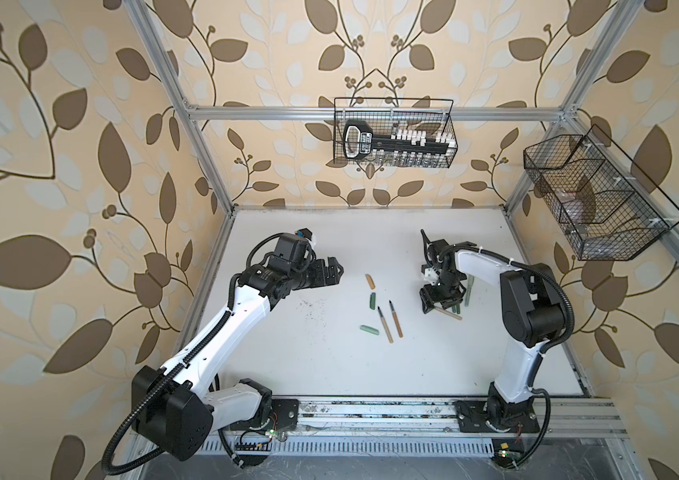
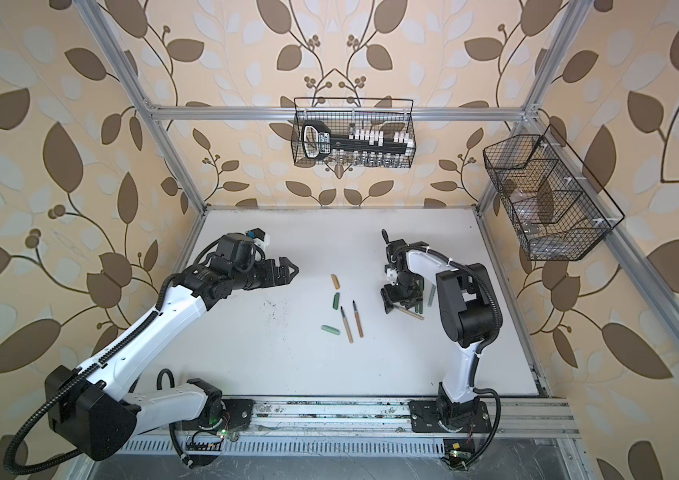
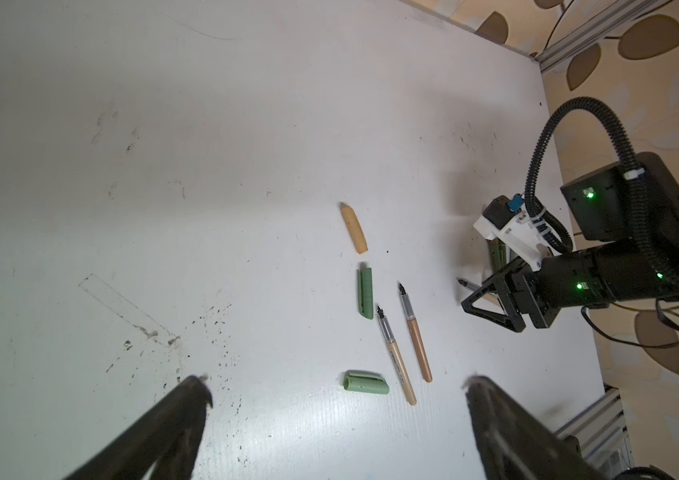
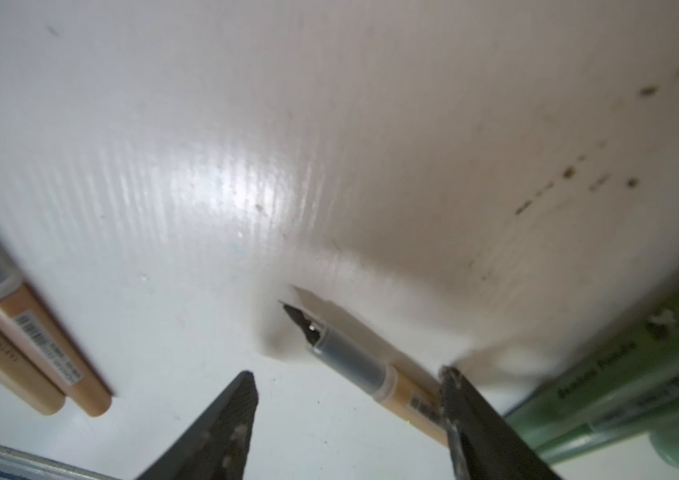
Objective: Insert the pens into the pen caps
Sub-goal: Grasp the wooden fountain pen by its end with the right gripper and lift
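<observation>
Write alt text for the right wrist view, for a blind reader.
The right gripper, jaws apart, hangs over a tan pen with a dark nib on the white table. Two tan pens and green pens flank it.

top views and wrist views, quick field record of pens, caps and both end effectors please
loose caps: tan cap, dark green cap, pale green cap
loose pens: two tan pens, uncapped, side by side
right end effector: open, straddling a third tan pen
left end effector: open, empty, above the table
green pens: beside the right arm
</observation>
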Robot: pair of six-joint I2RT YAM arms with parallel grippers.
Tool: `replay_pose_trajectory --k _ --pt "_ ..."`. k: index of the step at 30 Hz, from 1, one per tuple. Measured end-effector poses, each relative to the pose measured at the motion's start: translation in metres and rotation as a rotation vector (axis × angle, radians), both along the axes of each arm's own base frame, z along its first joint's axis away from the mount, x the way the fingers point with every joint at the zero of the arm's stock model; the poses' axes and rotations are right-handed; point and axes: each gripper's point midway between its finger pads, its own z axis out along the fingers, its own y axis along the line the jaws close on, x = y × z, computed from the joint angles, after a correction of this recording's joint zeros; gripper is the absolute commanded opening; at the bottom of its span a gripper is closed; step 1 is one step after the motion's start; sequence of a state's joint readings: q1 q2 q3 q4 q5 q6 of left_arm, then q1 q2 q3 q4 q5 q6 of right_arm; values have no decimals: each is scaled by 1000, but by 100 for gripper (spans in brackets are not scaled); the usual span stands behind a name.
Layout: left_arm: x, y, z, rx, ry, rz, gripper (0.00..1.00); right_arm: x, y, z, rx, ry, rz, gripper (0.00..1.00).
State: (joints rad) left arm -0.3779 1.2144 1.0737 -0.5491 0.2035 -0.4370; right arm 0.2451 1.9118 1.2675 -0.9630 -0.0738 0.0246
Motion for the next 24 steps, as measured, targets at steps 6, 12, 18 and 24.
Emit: replay_pose_trajectory --k 6,12,18,24 --pt "6 -4 5 -4 -5 -7 99 1 -12 -1 -89 -16 28 41" --pt "6 -4 5 -5 -6 -8 99 -5 3 -2 -112 -20 105 25" --pt "6 -4 5 -5 -5 -7 99 -15 30 -4 -89 7 181 13" --pt "1 -10 -2 -23 19 -21 99 -1 60 -3 -11 -7 190 13"
